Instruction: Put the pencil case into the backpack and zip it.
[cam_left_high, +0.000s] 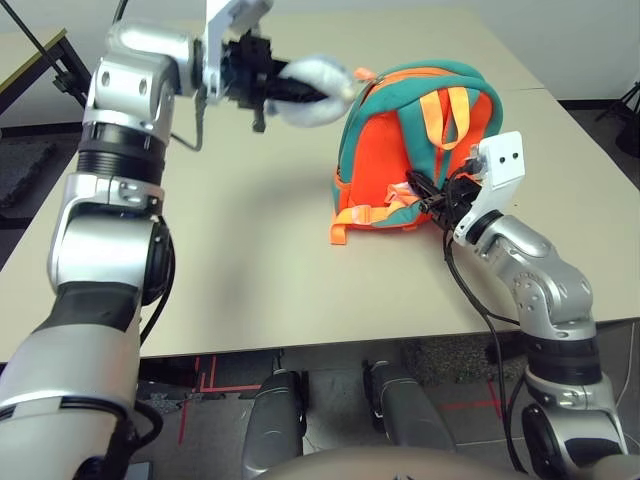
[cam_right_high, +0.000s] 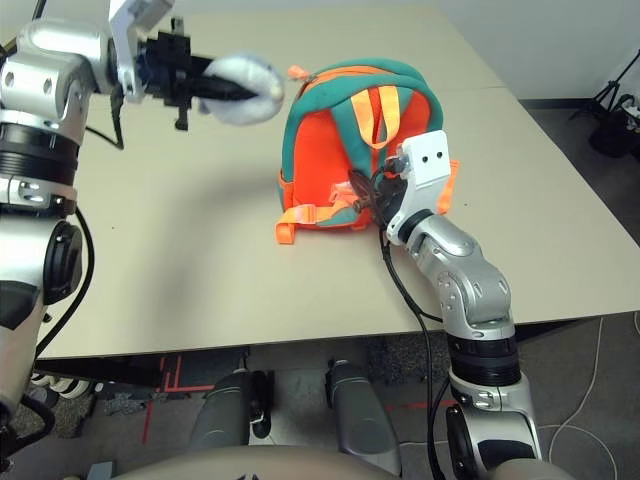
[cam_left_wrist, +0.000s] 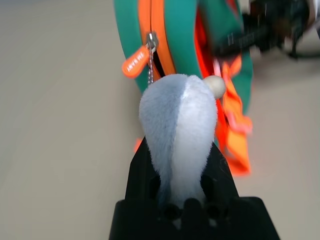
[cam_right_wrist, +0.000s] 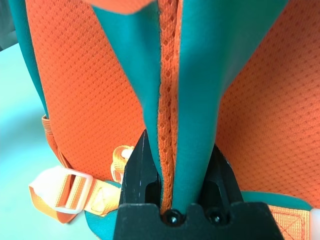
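One backpack (cam_left_high: 405, 150), one plush toy (cam_left_high: 315, 90) and two grippers are counted on one table (cam_left_high: 250, 270). At the left, the left gripper (cam_left_high: 300, 92) is held above the table, pointing toward the backpack; its two black fingers (cam_left_wrist: 137, 172) are closed on the grey-white plush toy, which is pinched between them and is joined by a short chain (cam_left_wrist: 149, 70) to the silver zip slider at the backpack's top edge; an orange pull tab (cam_left_wrist: 134, 64) hangs beside that slider. Toward the middle, the backpack stands upright on the table, orange with teal trim, its orange straps (cam_left_high: 445, 115) facing the robot and a loose strap end (cam_left_high: 345, 228) lying on the tabletop. At the right, the right gripper (cam_right_wrist: 174, 165) is clamped on a teal strap (cam_right_wrist: 200, 100) with an orange mesh edge, low on the backpack's right side.

The pencil case cannot be made out; whether it lies inside the backpack cannot be told. How far the zip is closed is hard to judge; in the left wrist view the far side of the backpack is blurred, and the right gripper's fingertips are partly hidden by the strap in the head views.

The tabletop is plain beige and matte; a second table corner (cam_left_high: 30, 50) is seen at the far left, and dark floor with red tape marks (cam_left_high: 200, 385) lies below the near edge.
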